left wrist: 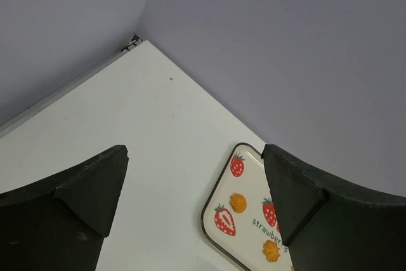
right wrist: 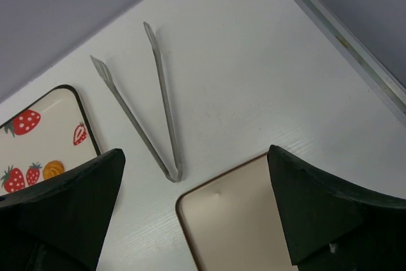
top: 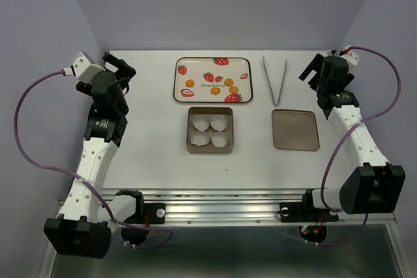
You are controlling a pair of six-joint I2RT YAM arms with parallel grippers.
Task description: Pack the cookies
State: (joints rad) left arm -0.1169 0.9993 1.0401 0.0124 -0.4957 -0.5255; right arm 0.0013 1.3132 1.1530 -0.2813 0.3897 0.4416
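Observation:
Four small orange cookies lie on a cream strawberry-print tray (top: pixel 201 67): one at its left (top: pixel 189 83) and three close together at its right (top: pixel 232 85). Two cookies (left wrist: pixel 238 202) show in the left wrist view and one (right wrist: pixel 53 169) in the right wrist view. A brown square tin (top: pixel 189 141) holding four white pleated paper cups (top: pixel 201 124) stands in front of the tray. My left gripper (top: pixel 120 68) is open and empty, left of the tray. My right gripper (top: pixel 312 73) is open and empty, right of the metal tongs (top: pixel 274 81).
The tin's brown lid (top: pixel 295 129) lies flat right of the tin, below the tongs; both show in the right wrist view, lid (right wrist: pixel 241 220) and tongs (right wrist: pixel 155 109). Grey walls enclose the table's back and sides. The table's back left corner (left wrist: pixel 133 41) is near my left gripper.

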